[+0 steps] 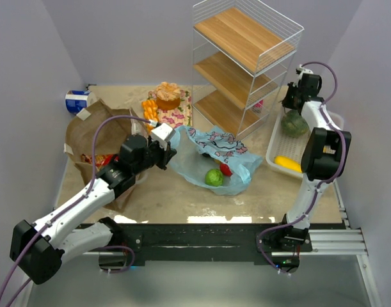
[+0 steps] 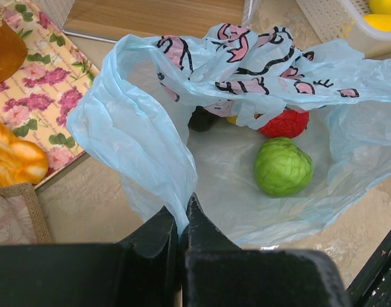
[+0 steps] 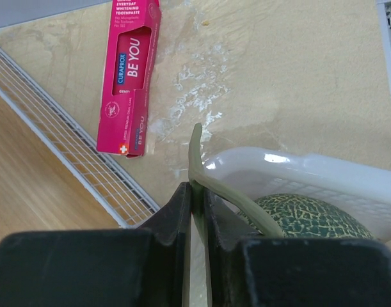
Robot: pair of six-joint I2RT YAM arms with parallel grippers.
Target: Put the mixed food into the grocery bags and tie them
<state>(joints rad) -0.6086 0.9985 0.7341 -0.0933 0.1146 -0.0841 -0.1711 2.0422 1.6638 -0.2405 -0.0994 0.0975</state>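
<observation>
Melon (image 3: 310, 217) stem is being pinched by right gripper (image 3: 196, 192) in far-right basket (image 3: 310, 169); left gripper (image 2: 184, 216) is clamping blue bag (image 2: 137, 141) open, near-left.

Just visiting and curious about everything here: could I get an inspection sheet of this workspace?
Surface: beige table, pale smears.
Job's things: blue bag holding green fruit and red fruit; brown paper bag; melon in white basket.
Clutter: floral tray, toothpaste box.
Grippers: left gripper shut on blue bag's edge; right gripper shut on melon's stem.
Cables: purple cable along each arm.
Surroundings: wire shelf, plain walls.
</observation>
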